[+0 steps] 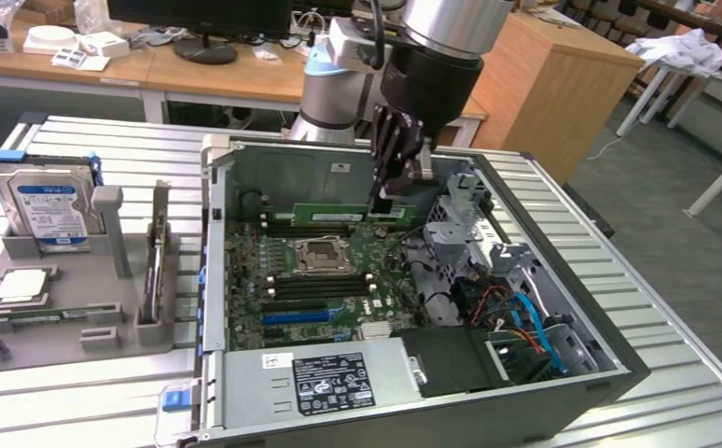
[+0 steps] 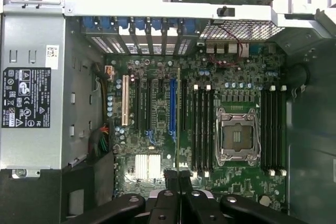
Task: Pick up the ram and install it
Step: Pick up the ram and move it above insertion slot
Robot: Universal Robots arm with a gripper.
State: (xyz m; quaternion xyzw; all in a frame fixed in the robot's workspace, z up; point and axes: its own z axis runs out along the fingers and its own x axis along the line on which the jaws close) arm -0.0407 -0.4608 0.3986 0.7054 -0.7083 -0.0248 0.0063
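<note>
The ram (image 1: 334, 214) is a thin green stick, and my gripper (image 1: 394, 200) is shut on its end at the exterior view's right. It hangs level high above the board of the open computer case (image 1: 218, 243), on the near side of the CPU socket (image 1: 315, 250). In the wrist view the ram (image 2: 178, 119) appears edge-on as a narrow line running away from the gripper (image 2: 178, 178). There it lies over the motherboard between the blue slot (image 2: 172, 108) and the black memory slots (image 2: 202, 129) beside the CPU socket (image 2: 236, 136).
A silver hard drive (image 1: 48, 201) stands in a grey holder (image 1: 75, 308) on the exterior view's left. The power supply (image 1: 336, 378) fills the case's near end. A drive cage with blue and orange cables (image 1: 523, 322) lies on the exterior view's right. Case walls surround the board.
</note>
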